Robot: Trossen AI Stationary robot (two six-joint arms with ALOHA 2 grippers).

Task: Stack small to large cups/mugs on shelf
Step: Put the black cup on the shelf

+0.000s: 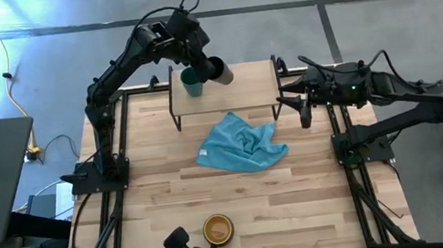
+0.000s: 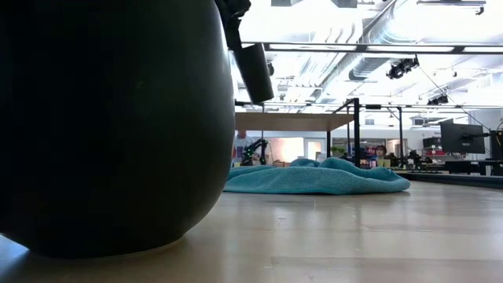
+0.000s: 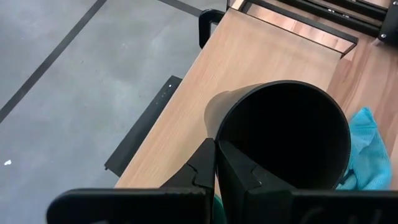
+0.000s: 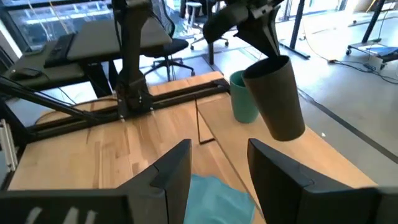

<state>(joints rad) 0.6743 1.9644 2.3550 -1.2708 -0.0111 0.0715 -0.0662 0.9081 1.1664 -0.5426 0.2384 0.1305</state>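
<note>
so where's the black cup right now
High view: the black cup hangs tilted in the left gripper above the shelf, beside the teal cup.

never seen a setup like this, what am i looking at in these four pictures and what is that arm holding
Two dark robot arms work at a wooden table. One picture looks straight down from above, one sits at tabletop height, and one looks out from each arm's wrist. The left gripper is shut on the rim of a black cup, holding it tilted above a small raised wooden shelf, next to a teal cup standing there. The right gripper waits open beside the shelf. A teal cloth lies mid-table. A dark mug with a yellow inside stands at the near edge; it is the big dark shape filling the low picture.
</note>
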